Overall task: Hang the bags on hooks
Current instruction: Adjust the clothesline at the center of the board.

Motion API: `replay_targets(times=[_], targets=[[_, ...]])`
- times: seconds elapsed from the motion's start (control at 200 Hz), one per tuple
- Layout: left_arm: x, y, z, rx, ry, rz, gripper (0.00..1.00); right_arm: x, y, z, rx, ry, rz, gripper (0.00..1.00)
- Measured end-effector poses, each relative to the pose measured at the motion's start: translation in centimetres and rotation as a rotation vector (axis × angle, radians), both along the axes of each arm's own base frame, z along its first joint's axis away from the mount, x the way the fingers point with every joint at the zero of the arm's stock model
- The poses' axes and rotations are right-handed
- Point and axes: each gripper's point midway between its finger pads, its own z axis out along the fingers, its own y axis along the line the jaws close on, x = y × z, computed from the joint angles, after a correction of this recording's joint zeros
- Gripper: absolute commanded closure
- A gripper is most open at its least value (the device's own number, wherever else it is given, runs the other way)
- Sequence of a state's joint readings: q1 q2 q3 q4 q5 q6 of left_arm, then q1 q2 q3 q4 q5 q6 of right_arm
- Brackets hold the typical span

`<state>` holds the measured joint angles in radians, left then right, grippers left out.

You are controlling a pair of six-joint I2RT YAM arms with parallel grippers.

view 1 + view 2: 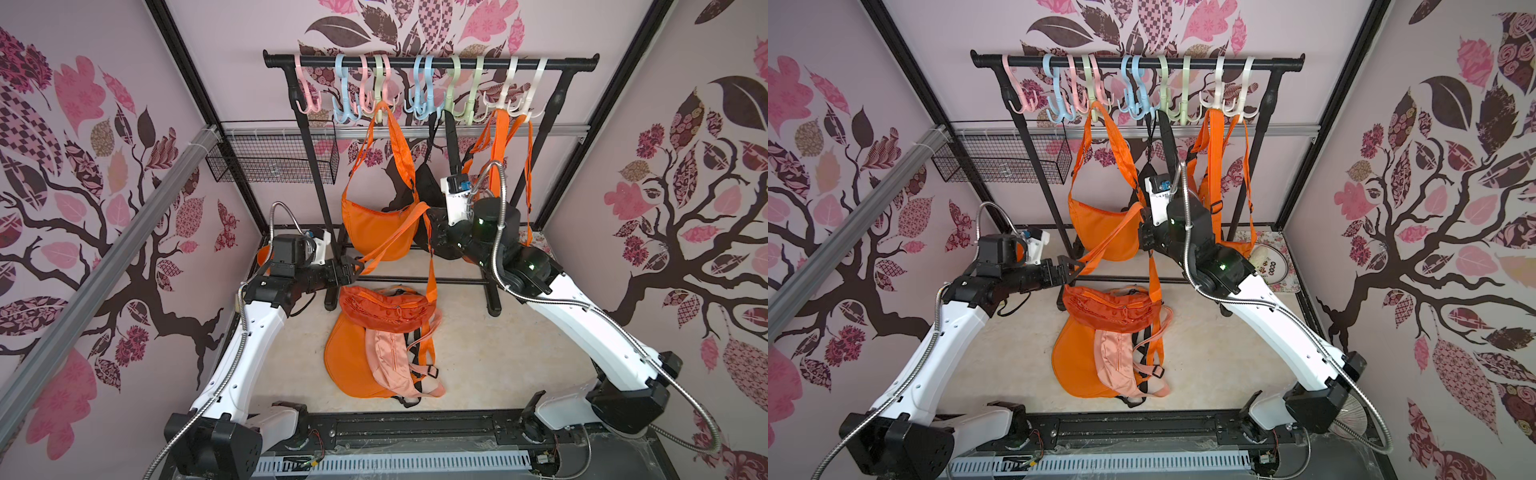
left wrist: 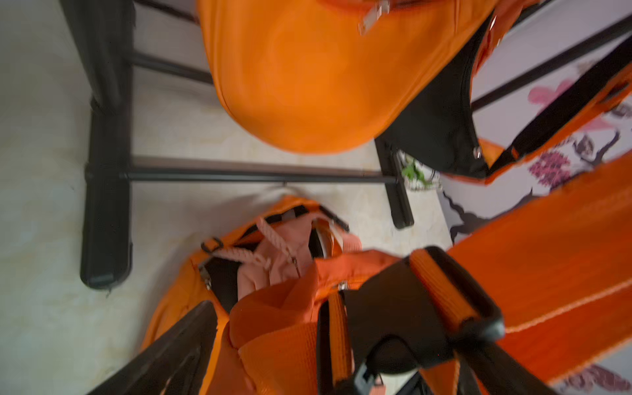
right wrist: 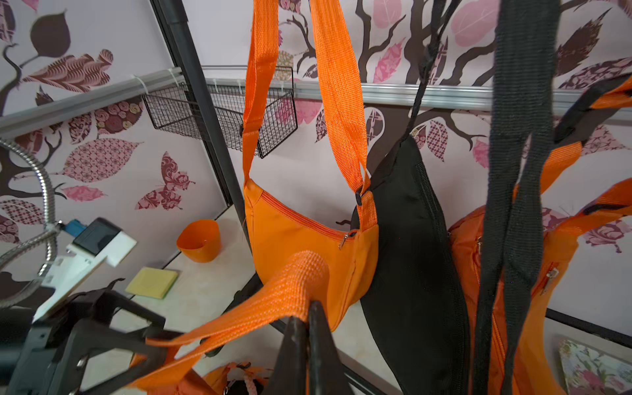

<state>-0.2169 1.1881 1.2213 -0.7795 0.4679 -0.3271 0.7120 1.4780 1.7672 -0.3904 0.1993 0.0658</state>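
Observation:
The bag (image 1: 380,307), dark orange with a zip, is at the top of a pile of bags on the floor, and I cannot tell whether it rests on the pile. Its orange strap (image 3: 273,301) runs up to my right gripper (image 3: 304,313), which is shut on it in front of the hung bags. From there the strap slants down through my left gripper (image 1: 353,266), whose jaws stand open around it, wide apart in the left wrist view (image 2: 316,342). Coloured hooks (image 1: 424,95) hang along the black rail (image 1: 432,62) above.
Four bags hang from hooks: an orange one (image 1: 374,224), a black one (image 3: 410,256) and two more orange ones (image 1: 498,137). A flat orange bag (image 1: 349,365) and a pink bag (image 1: 390,357) lie on the floor. A wire basket (image 1: 274,158), an orange cup (image 3: 198,241) and a floral plate (image 1: 1275,262) are nearby.

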Motion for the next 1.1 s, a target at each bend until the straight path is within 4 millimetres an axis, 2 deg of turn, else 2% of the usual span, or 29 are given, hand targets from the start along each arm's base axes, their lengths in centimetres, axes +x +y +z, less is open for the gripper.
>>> replay_targets(times=[0.095,0.195,0.305,0.405,0.47,0.585,0.665,0.745,0.84,0.905,0.99,1.1], targets=[[-3.4,-1.5,-0.7,0.048,0.043,-0.089,0.03,0.8,1.2,-1.9,-0.039,0.067,0.053,1.00],[-5.3,-1.2,0.4,0.049,0.021,-0.106,0.03,1.0,2.0,-4.5,-0.077,0.142,0.090,1.00],[-6.0,-0.7,2.0,0.038,-0.032,-0.092,0.02,1.0,2.0,-5.9,-0.098,0.179,0.092,1.00],[-5.0,0.7,3.0,0.035,-0.080,-0.017,0.03,0.9,1.9,-6.6,-0.106,0.190,0.093,1.00],[-3.2,2.8,3.4,0.036,-0.104,0.089,0.03,0.5,1.9,-7.3,-0.109,0.202,0.105,1.00],[1.4,7.6,4.2,0.056,-0.191,0.312,0.03,-0.6,1.7,-8.6,-0.100,0.224,0.131,1.00],[4.2,9.7,4.6,0.070,-0.285,0.408,0.03,-1.8,1.3,-9.0,-0.080,0.229,0.151,1.00],[7.6,10.5,4.9,0.082,-0.374,0.446,0.03,-3.1,0.6,-9.1,-0.058,0.225,0.162,1.00],[12.6,11.0,4.7,0.095,-0.476,0.463,0.03,-4.3,-0.3,-8.9,-0.031,0.212,0.167,1.00],[15.9,11.4,3.3,0.088,-0.502,0.460,0.05,-4.9,-0.6,-8.8,-0.009,0.210,0.174,1.00],[19.9,12.1,0.6,0.090,-0.492,0.454,0.06,-5.8,-0.8,-9.4,0.016,0.221,0.188,1.00],[23.2,12.6,-1.1,0.093,-0.493,0.448,0.08,-6.5,-1.0,-10.6,0.031,0.247,0.200,1.00]])
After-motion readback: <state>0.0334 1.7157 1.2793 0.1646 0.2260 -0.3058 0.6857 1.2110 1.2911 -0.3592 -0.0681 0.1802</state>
